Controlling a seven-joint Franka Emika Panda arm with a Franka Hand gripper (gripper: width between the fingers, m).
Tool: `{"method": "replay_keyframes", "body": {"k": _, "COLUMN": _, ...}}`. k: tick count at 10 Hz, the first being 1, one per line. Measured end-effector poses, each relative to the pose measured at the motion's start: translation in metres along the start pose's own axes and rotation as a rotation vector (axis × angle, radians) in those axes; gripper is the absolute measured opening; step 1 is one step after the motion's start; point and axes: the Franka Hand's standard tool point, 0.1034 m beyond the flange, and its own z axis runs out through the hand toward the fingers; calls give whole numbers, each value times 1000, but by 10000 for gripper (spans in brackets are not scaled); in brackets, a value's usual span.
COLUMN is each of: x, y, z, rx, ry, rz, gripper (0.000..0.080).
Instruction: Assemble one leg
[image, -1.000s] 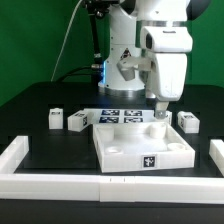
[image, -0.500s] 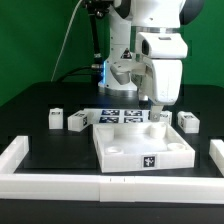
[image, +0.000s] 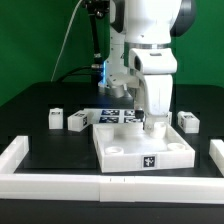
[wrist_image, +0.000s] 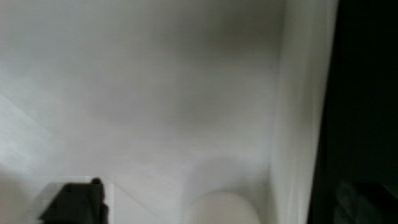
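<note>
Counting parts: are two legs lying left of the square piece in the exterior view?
Yes, one leg sits beside another leg there.

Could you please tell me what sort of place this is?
Probably a robotics lab bench: a robot arm over a black table, a tagged marker board, and a green backdrop.

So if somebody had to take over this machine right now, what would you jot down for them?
Tool: low over the far corner of the square piece, on the exterior view's right; open.
Legs: leftmost leg and second leg loose on the exterior view's left, right leg loose on its right; a fourth one partly hidden behind the square piece's far right corner.
Done: no leg visibly fitted.
Left: fit one leg.
</note>
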Motion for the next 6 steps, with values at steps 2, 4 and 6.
{"method": "replay_keyframes", "body": {"k": 2, "x": 1, "y": -5, "z": 11, "rx": 14, "ry": 8, "rz": 3, "gripper": 649}}
{"method": "replay_keyframes", "body": {"k": 4, "x": 0, "y": -9, "z": 15, "rx": 23, "ry": 11, "rz": 7, "gripper": 650}}
{"method": "replay_keyframes", "body": {"k": 6, "x": 0, "y": -9, "z": 15, "rx": 23, "ry": 11, "rz": 10, "gripper": 650}}
